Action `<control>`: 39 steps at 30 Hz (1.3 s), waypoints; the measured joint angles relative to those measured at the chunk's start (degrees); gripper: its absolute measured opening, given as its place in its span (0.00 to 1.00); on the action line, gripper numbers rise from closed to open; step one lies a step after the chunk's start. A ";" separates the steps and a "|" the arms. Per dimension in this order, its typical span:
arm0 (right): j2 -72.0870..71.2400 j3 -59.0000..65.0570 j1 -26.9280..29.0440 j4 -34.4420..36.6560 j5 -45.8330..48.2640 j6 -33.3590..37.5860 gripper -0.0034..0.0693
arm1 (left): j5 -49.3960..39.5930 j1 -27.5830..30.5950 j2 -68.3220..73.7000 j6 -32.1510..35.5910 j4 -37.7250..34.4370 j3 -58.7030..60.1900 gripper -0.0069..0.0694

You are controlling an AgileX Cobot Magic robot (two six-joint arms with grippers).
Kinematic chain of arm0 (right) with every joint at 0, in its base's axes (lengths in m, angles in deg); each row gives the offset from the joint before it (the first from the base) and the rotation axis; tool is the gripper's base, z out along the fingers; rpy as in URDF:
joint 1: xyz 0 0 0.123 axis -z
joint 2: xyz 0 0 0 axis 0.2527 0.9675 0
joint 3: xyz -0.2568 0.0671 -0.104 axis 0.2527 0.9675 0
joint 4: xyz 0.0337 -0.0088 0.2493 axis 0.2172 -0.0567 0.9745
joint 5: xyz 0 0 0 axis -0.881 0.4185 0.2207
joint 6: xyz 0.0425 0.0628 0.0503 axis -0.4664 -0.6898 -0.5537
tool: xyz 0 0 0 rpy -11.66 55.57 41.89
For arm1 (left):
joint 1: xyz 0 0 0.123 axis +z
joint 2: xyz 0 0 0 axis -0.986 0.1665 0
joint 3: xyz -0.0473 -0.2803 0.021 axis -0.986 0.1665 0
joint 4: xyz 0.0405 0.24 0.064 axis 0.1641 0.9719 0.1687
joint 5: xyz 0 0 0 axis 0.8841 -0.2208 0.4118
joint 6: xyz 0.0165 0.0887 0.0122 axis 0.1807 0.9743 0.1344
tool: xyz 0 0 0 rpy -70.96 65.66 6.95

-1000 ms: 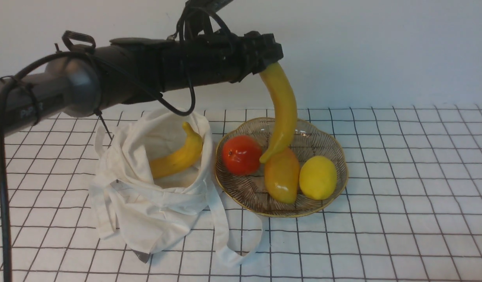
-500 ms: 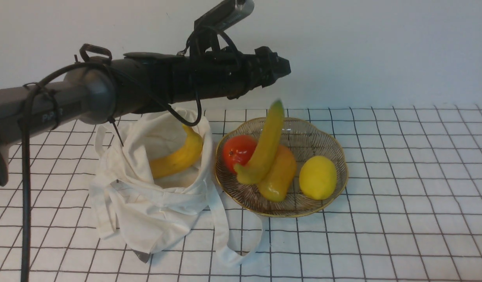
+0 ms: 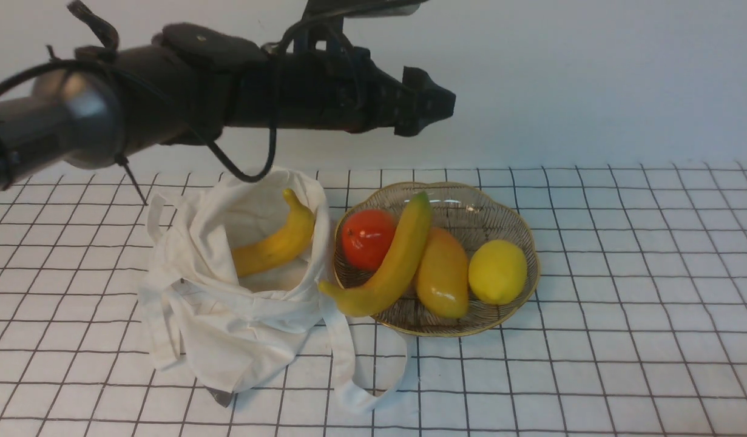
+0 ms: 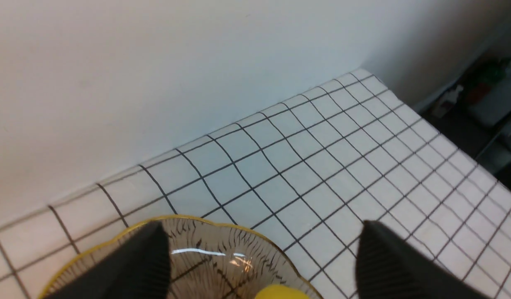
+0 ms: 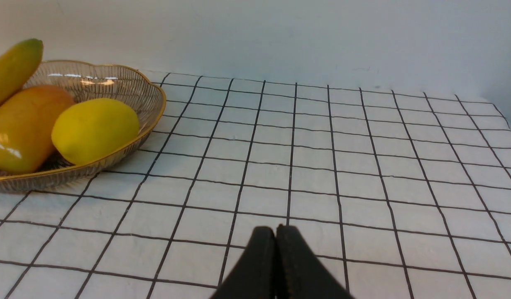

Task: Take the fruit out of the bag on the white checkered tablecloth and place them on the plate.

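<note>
One yellow banana with a green tip [image 3: 394,264] lies slanted in the gold-rimmed glass plate [image 3: 527,243], its stem end hanging over the rim toward the bag; its green tip [image 5: 15,68] also shows in the right wrist view. Another banana [image 3: 277,243] rests inside the off-white cloth bag [image 3: 227,328] to the plate's left. My left gripper [image 3: 435,109] hovers high above the plate's far side, open and empty; its fingers [image 4: 149,261] stand wide apart over the plate rim [image 4: 184,217]. My right gripper [image 5: 276,229] is shut low over the checkered tablecloth [image 5: 363,166], right of the plate [image 5: 153,106].
The plate also holds a red tomato-like fruit [image 3: 367,238], an orange mango [image 3: 443,276] and a yellow lemon [image 3: 497,271]. The bag's long straps [image 3: 355,388] trail forward on the cloth. A white wall stands right behind the table, and the table's far corner [image 4: 365,72] drops off.
The green-tipped banana hung from my left gripper over the plate; the jaws opened, it fell and tipped over, and now lies in the plate. The left arm rose slightly.
</note>
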 joint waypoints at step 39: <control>0.00 0.00 0.00 0.00 0.00 -0.24 0.03 | -7.15 0.00 -74.99 -54.66 60.84 47.63 0.08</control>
